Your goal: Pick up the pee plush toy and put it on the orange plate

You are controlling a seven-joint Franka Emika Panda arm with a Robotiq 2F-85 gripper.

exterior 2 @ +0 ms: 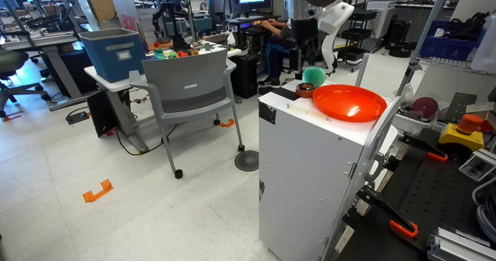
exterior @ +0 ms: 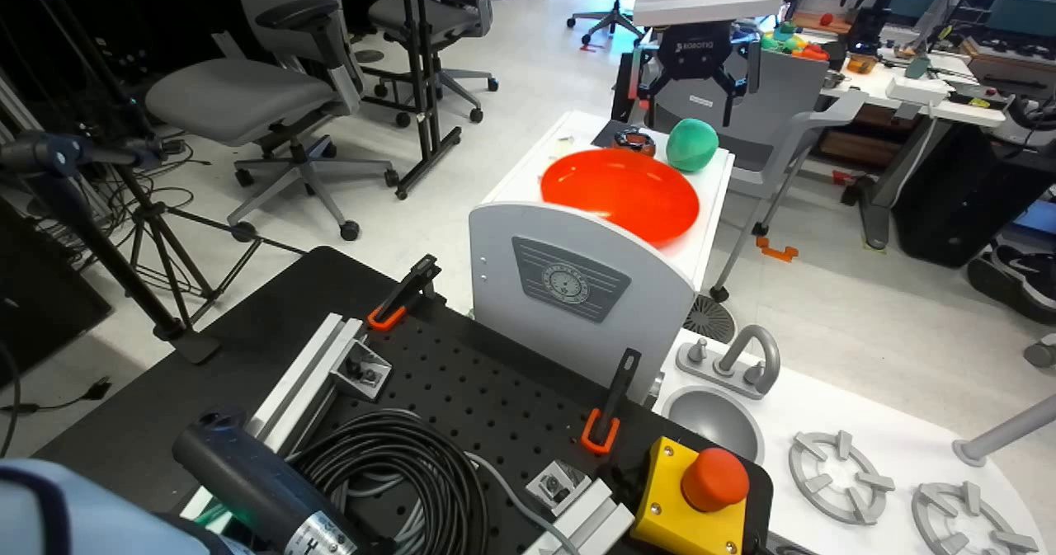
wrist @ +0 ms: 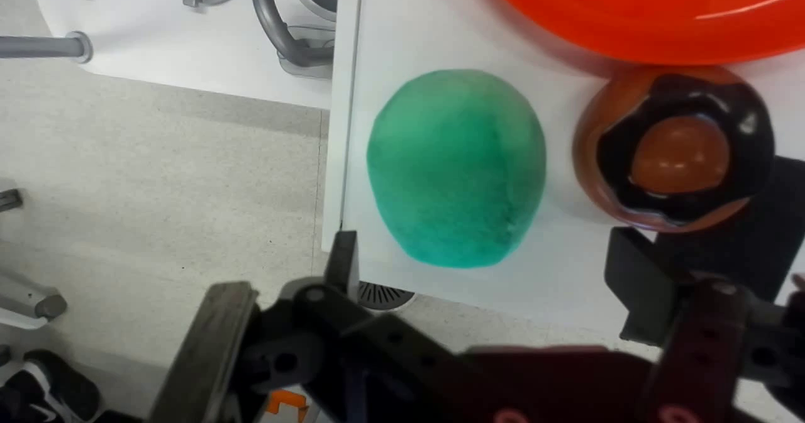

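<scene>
In an exterior view, claw [exterior: 687, 106] parted near green ball [exterior: 692, 145] on white cabinet [exterior: 535, 159], grey panel [exterior: 569, 336] blocking part of the orange plate [exterior: 620, 195], in an exterior view, brown lump [exterior 2: 305, 91] overlapping the ball, in wrist view, plate cropped.

- Green ball [wrist: 457, 168]: matt, soft-looking cloth, faintly rough.
- Orange plate [exterior: 619, 192]: smooth, glossy, plastic-looking, with a bright highlight.
- Brown round object [wrist: 679, 156]: smooth, with a shiny, glaze-like dark ring.
- Gripper [exterior: 687, 110]: dark parts, mostly matt.
- Cabinet [exterior 2: 306, 168]: smooth, painted-looking panels with a low sheen.
- Tap [exterior: 726, 366]: smooth, plastic-looking, dull rather than shiny.
- Rails [exterior: 305, 369]: bare metal with a satin finish.
- Perforated board [exterior: 511, 406]: matt, smooth between the holes.
- Cables [exterior: 454, 472]: smooth, rubbery-looking, faintly shiny.
- Stop button [exterior: 714, 481]: smooth plastic by its look.
- Floor [exterior 2: 162, 210]: smooth, with a faint sheen.
</scene>
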